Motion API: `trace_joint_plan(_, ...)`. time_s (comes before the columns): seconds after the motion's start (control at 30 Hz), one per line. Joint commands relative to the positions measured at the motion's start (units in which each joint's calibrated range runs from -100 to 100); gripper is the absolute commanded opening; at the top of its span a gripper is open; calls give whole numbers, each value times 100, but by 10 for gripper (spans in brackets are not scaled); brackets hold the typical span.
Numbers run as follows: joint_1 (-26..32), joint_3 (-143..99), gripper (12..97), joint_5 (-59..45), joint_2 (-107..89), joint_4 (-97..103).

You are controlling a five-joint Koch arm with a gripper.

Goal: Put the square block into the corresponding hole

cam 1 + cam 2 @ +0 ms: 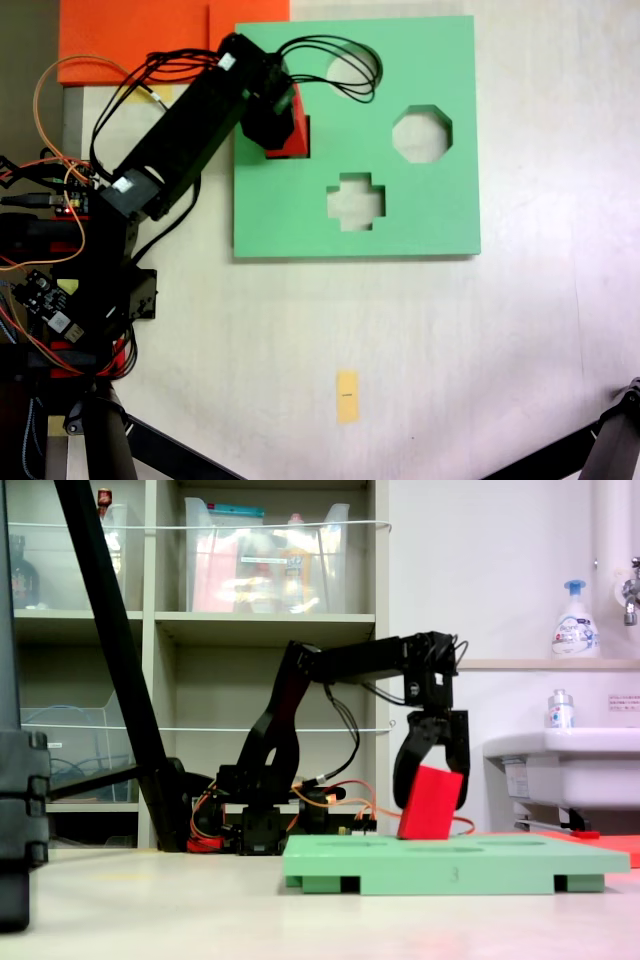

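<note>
The square block (299, 132), a bright red cube, sits at the left part of the green foam board (420, 215). In a fixed view from the side the block (430, 805) stands tilted, its lower end at the level of the board's (450, 862) top face. My gripper (281, 116) (433, 798) comes down from above, its two black fingers straddling the block's upper part and closed against its sides. The square hole lies beneath the block and gripper and is covered by them.
The board also has a round cutout (352, 68), an octagonal cutout (421, 133) and a cross-shaped cutout (356, 200). Orange foam sheets (130, 35) lie behind the board's left corner. The arm's base and wiring (60, 290) fill the left edge. A yellow tag (347, 396) lies on the table.
</note>
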Motion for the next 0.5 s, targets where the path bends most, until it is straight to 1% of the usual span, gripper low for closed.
trace_joint_plan(0.0,39,240,245,54,-42,-186)
trace_joint_plan(0.33,15,230,254,49,698,-186)
trace_joint_plan(0.37,5,220,294,44,726,-186)
trace_joint_plan(0.4,5,220,363,44,740,-186)
trace_joint_plan(0.47,5,191,546,44,754,-186)
